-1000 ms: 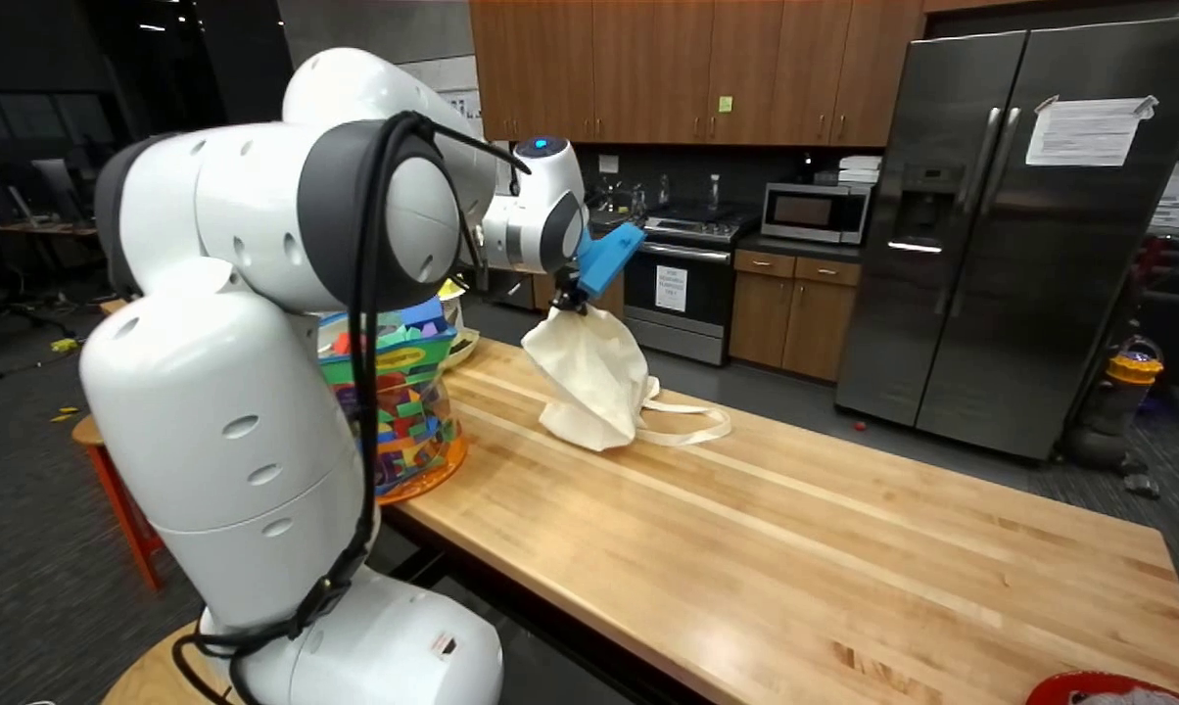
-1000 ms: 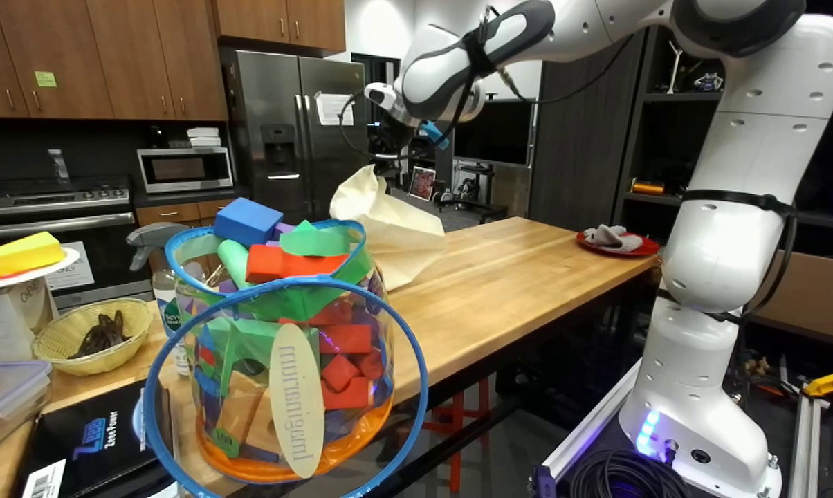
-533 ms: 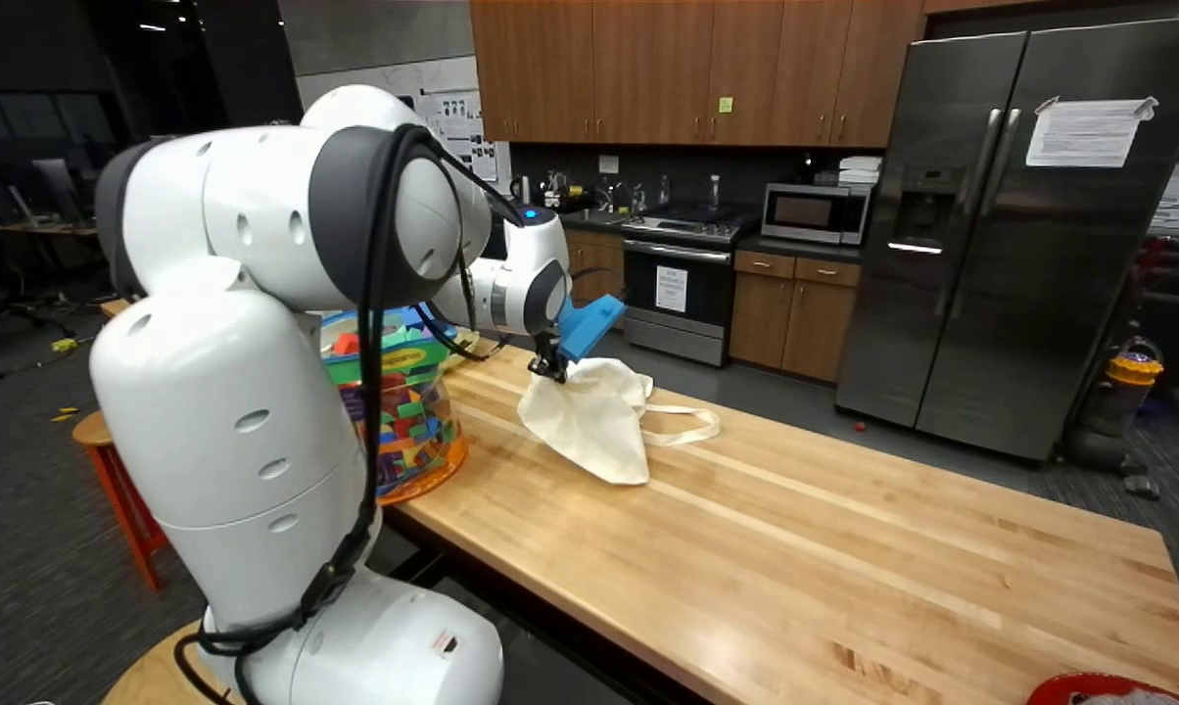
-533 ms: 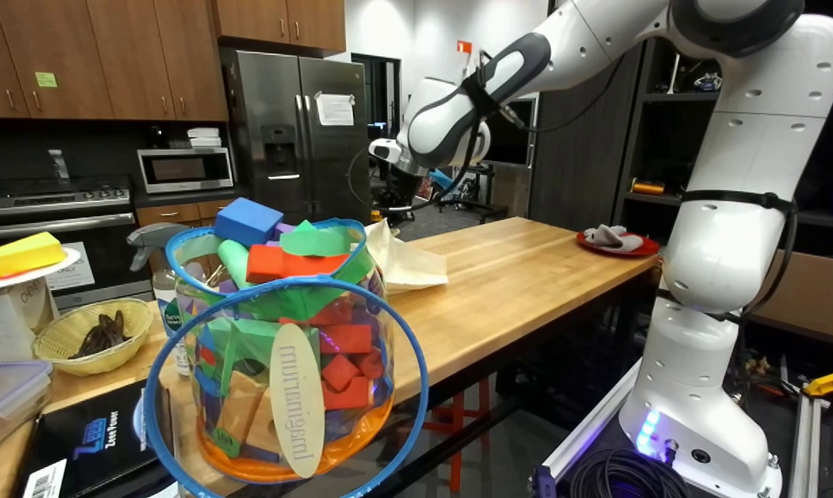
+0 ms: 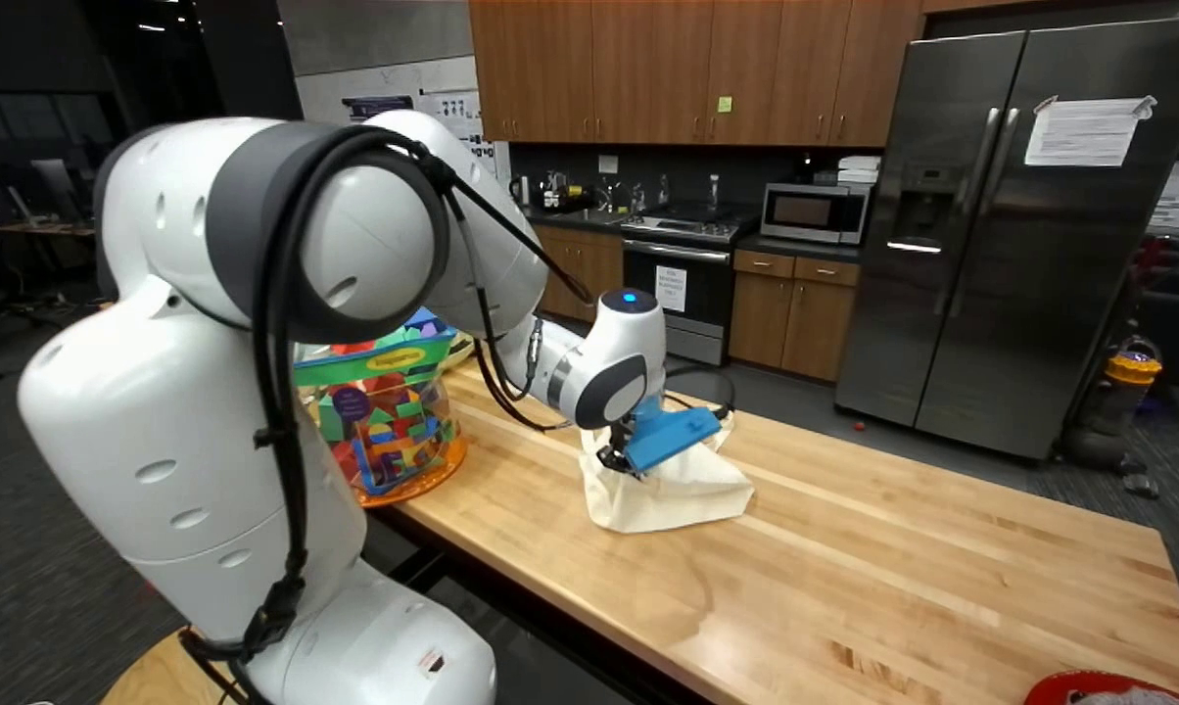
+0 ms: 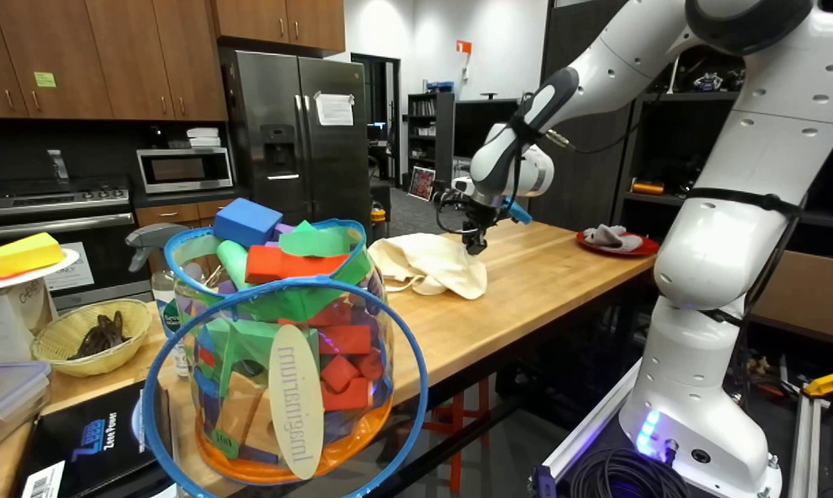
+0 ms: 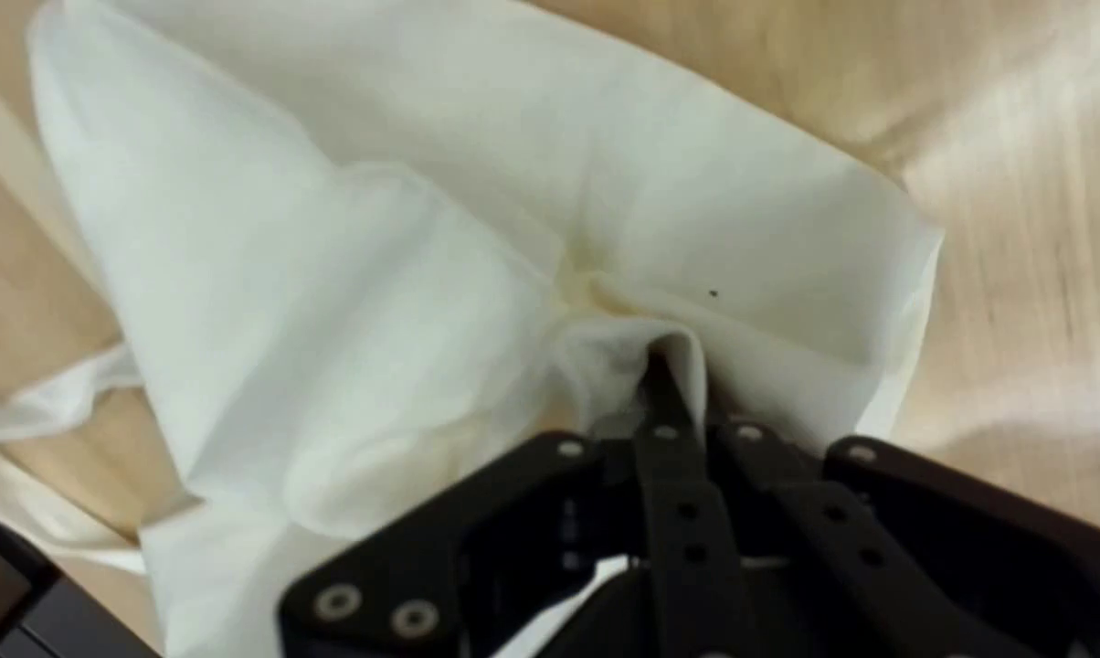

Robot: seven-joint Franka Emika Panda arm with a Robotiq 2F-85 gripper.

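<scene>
A cream cloth bag lies slumped and folded on the wooden table, seen in both exterior views (image 5: 673, 504) (image 6: 434, 266). My gripper (image 5: 621, 462) is low over the bag, pointing down. It also shows low at the bag's edge in an exterior view (image 6: 474, 243). In the wrist view the black fingers (image 7: 696, 397) are close together with a fold of the bag (image 7: 331, 265) pinched between them. The fingertips are partly hidden in the cloth. A loop of the bag's strap (image 7: 52, 402) lies on the table at the left of the wrist view.
The wooden table (image 5: 893, 548) runs under the bag. A clear bin of coloured blocks (image 5: 394, 431) (image 6: 347, 339) stands at one end. A red plate (image 6: 638, 249) with a grey cloth is at the other end. A basket (image 6: 136, 332), spray bottle (image 6: 157, 242) and black box (image 6: 91, 443) stand near the bin.
My gripper has come down and moved along the table away from the block bin. The bag, held up before, has been dragged with it and now slumps on the table.
</scene>
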